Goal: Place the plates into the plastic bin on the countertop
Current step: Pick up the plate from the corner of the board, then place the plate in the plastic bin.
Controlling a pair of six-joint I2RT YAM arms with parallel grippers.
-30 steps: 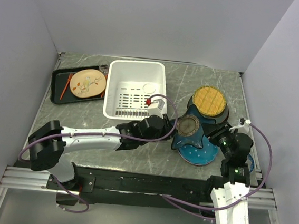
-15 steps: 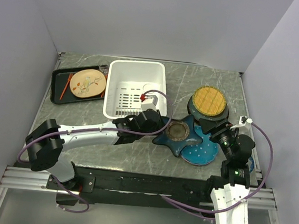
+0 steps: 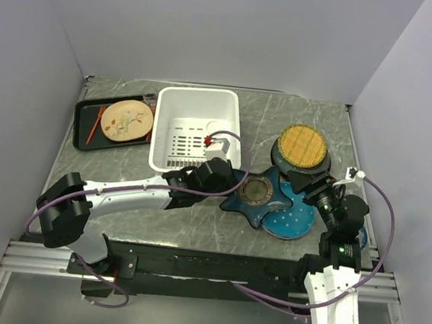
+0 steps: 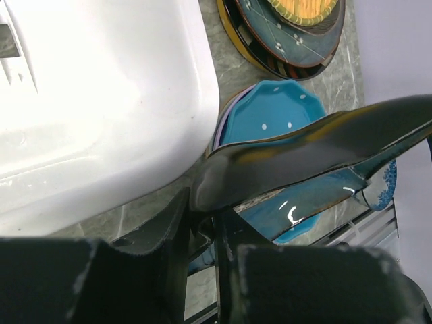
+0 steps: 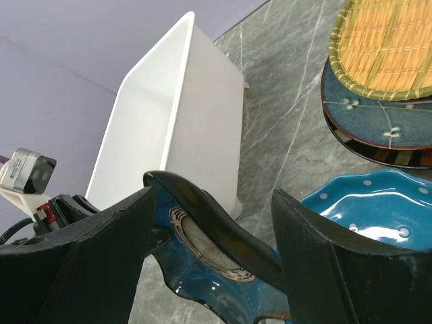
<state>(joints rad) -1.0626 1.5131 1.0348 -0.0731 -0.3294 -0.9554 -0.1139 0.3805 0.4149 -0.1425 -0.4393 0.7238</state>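
My left gripper is shut on the left edge of the blue star-shaped plate, held well above the countertop right of the plastic bin. In the left wrist view the plate runs edge-on from my gripper. My right gripper stands open, its fingers apart on either side of the star plate's right edge without touching it. A teal dotted plate lies under the star plate. A yellow woven-look plate tops a dark teal plate.
A black tray at the back left holds a tan plate and red chopsticks. The bin's near right corner is close to the held plate. Grey walls close in on three sides.
The right gripper has opened and let go of the star plate. The left gripper has carried the plate left, toward the bin. Hardly anything has moved in the last half second.
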